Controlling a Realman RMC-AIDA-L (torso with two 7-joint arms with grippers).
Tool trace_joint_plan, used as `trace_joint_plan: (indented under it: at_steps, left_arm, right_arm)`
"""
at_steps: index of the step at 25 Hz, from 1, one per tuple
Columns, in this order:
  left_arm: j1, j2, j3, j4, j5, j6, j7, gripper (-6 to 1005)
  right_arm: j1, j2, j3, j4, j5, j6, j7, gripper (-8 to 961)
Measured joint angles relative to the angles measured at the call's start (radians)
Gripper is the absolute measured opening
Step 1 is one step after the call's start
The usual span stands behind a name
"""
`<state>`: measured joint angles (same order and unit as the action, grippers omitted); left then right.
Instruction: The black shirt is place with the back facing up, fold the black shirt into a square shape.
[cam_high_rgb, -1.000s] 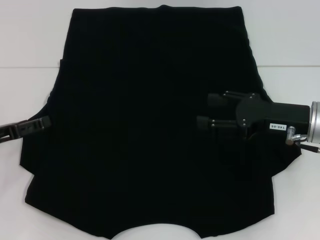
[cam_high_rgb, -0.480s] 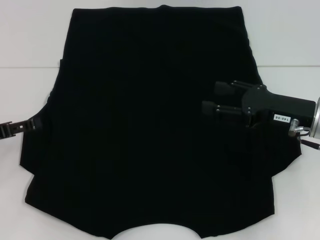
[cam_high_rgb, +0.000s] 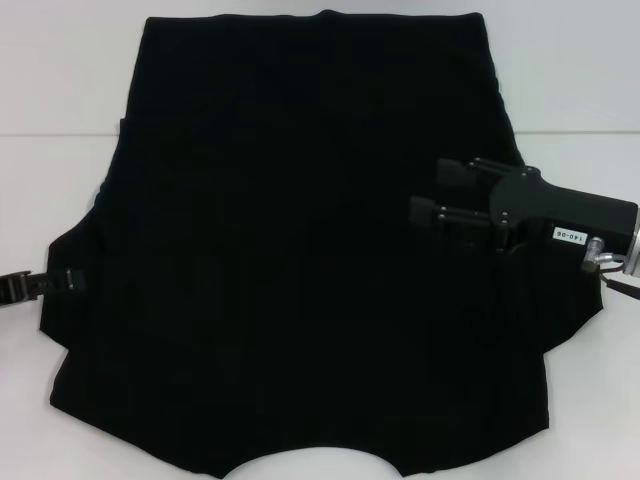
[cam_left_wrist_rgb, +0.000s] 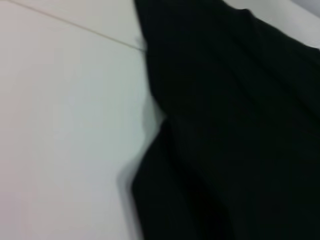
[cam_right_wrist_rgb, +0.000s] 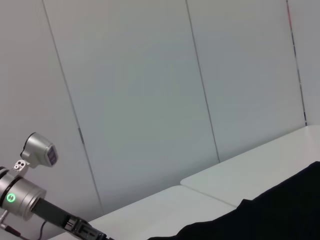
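Shirt: the black shirt (cam_high_rgb: 310, 250) lies spread flat on the white counter (cam_high_rgb: 60, 80), filling most of the head view. Its straight hem runs along 12 o'clock and a curved neckline cut shows at 6 o'clock. Sleeves spread out toward 8 and 4 o'clock. No print is visible on the upper side.

Right claw: the right claw (cam_high_rgb: 432, 194) sits at 3 o'clock, over the shirt's right side, pointing toward the centre. Its two fingers (cam_high_rgb: 450, 172) stand apart, open, with nothing between them. Whether it touches the fabric cannot be told.

Left claw: the left claw (cam_high_rgb: 60, 281) is at 9 o'clock, at the edge of the shirt's left sleeve. Only a thin dark part of it shows against the fabric, so whether its fingers are open or closed cannot be told.

Left wrist view: the shirt's edge (cam_left_wrist_rgb: 155, 150) lies on the pale counter, blurred.

Right wrist view: a wall of pale panels (cam_right_wrist_rgb: 150, 100), with a strip of shirt low in the frame and the left arm (cam_right_wrist_rgb: 30, 195) far off.
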<state>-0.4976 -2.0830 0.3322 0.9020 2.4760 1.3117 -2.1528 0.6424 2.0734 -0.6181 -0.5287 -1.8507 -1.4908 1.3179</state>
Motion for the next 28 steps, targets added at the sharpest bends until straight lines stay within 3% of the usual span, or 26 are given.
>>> trace_joint_plan:
  at_steps: [28]
  left_arm:
    - [-0.024, 0.005, 0.075, 0.011, 0.113, -0.014, -0.015, 871]
  right_arm:
    - [0.009, 0.008, 0.0, -0.001, 0.031, 0.018, -0.011, 838]
